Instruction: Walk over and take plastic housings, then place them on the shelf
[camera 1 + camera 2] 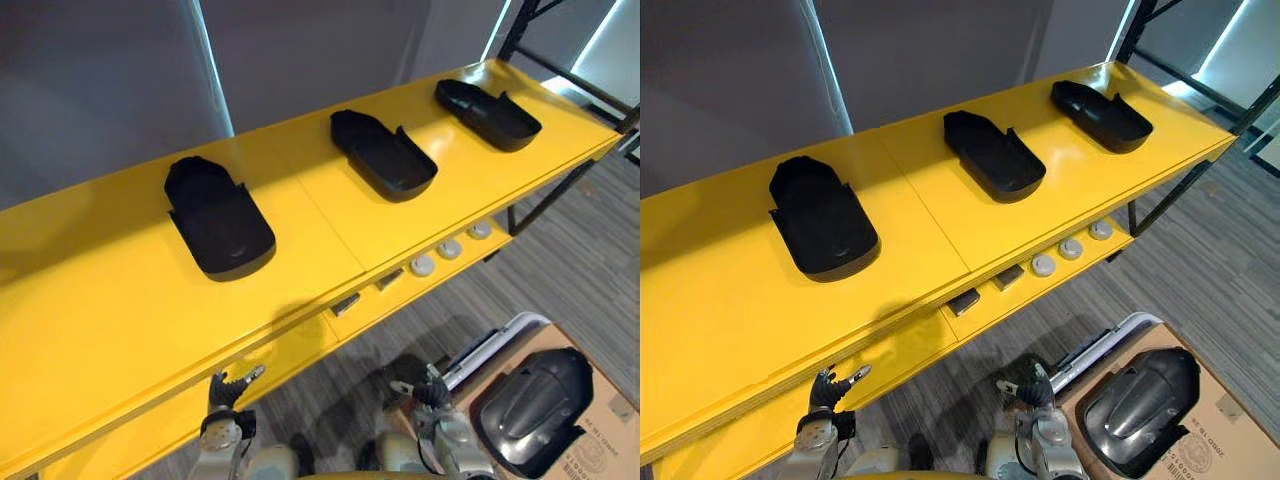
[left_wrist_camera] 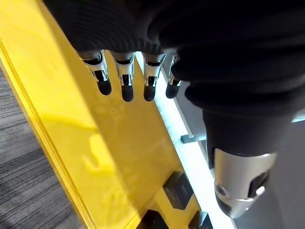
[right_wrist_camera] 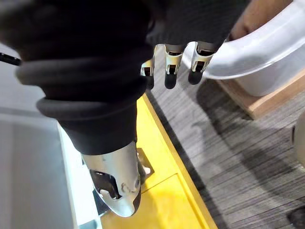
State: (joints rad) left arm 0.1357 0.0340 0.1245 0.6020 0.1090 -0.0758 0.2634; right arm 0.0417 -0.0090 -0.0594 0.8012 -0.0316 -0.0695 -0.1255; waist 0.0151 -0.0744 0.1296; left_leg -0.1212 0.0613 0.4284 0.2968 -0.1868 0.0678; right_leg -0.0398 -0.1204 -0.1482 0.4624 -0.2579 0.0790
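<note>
since three housings [image 1: 383, 155] already lie on the yellow shelf [image 1: 90, 330], the eye view puts the next pick low right: fourth housing [image 1: 535, 410] on the cardboard box [image 1: 610, 440]. left wrist view: left hand [image 2: 126, 78] empty, fingers straight. right wrist view: right hand [image 3: 169, 64] empty, fingers relaxed. best turn right, squat, grip both sides.

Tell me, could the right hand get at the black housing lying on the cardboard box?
Probably yes. The housing lies uncovered on top of the cardboard box, close beside the right hand, whose fingers are open and empty.
</note>
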